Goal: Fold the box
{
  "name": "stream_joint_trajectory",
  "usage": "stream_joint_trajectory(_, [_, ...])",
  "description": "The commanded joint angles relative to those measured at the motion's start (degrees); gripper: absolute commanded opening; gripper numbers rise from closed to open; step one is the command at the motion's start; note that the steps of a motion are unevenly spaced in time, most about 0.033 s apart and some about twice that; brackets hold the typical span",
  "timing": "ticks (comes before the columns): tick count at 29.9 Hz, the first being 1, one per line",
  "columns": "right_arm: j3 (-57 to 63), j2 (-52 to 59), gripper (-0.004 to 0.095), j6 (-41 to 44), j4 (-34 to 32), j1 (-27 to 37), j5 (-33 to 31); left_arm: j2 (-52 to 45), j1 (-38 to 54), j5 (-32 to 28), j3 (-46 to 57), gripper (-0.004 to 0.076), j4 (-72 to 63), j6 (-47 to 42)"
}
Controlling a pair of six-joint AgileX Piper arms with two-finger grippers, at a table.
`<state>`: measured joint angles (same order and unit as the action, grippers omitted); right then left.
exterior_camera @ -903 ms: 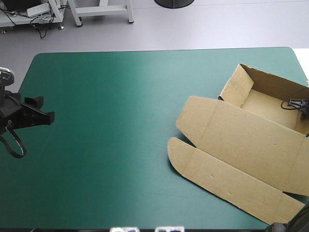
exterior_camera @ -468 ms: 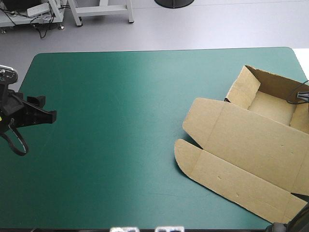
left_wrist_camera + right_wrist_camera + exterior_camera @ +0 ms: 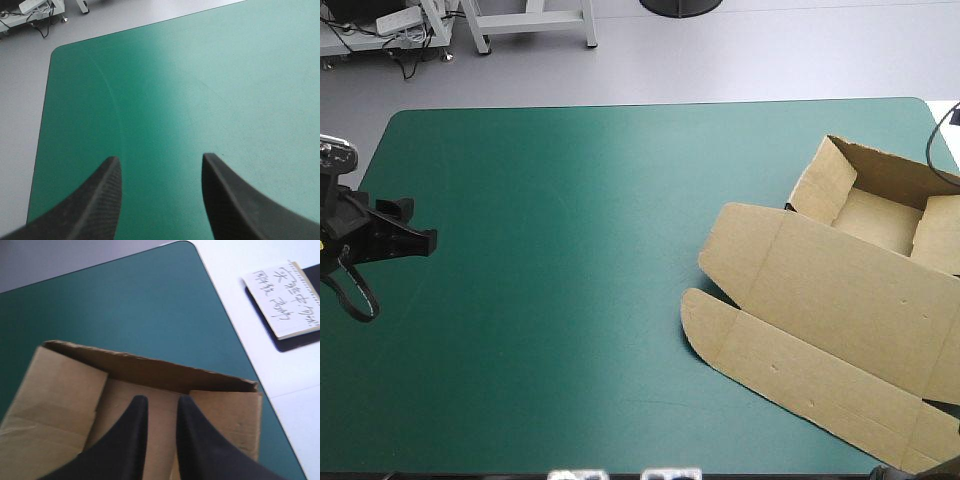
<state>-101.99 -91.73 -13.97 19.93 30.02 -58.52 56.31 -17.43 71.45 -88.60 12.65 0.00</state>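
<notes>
the brown board box (image 3: 840, 290) lies on the teal-green table cover (image 3: 570, 250) at the table's 3 to 5 o'clock in the high view, close to the right edge. it stands as an open tray (image 3: 868, 215) with raised walls at its far and left sides and side flaps turned in over its floor. only plain board shows inside. its flat lid (image 3: 790, 330) spreads from the tray toward 7 o'clock, with a rounded flap at its near left end. the right gripper (image 3: 162, 400) hangs over the tray's floor, its black fingers a narrow slit apart and gripping nothing. the left gripper (image 3: 160, 160) sits at the table's 9 o'clock, well apart from the box, its fingers wide over bare cover. beyond the table's right edge, at the right gripper's 2 o'clock, a white notepad (image 3: 282, 292) lies on a dark pad (image 3: 300, 342). it bears handwritten characters that i cannot read for sure.
</notes>
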Motion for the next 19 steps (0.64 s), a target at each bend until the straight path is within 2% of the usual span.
stream_joint_trajectory(1, [-1.97, 6.96, 0.0004, -1.73, 5.28, 0.40, -3.19, -0.28, -0.21, 2.23, -1.04, 0.0323, 0.86, 0.59])
stream_joint_trajectory(4, [-1.97, 11.87, -0.0017, -1.73, 5.70, 0.40, -8.00, -0.39, -0.21, 2.35, -1.04, 0.0276, 0.86, 0.59])
stream_joint_trajectory(7, [-1.86, 18.78, -0.0017, -2.18, 5.70, 0.40, -9.79, -0.39, -0.21, 2.35, -1.04, 0.0249, 0.76, 0.48])
stream_joint_trajectory(14, [0.15, 35.01, -0.0017, -3.53, 5.69, -0.18, -7.65, -4.57, -0.21, 2.35, 1.92, 0.0214, -2.92, 0.00])
stream_joint_trajectory(19, [13.71, 46.53, -0.0017, -4.04, 2.49, -8.88, -4.06, -14.09, -0.21, 2.07, 12.17, 0.0183, -2.96, -1.60])
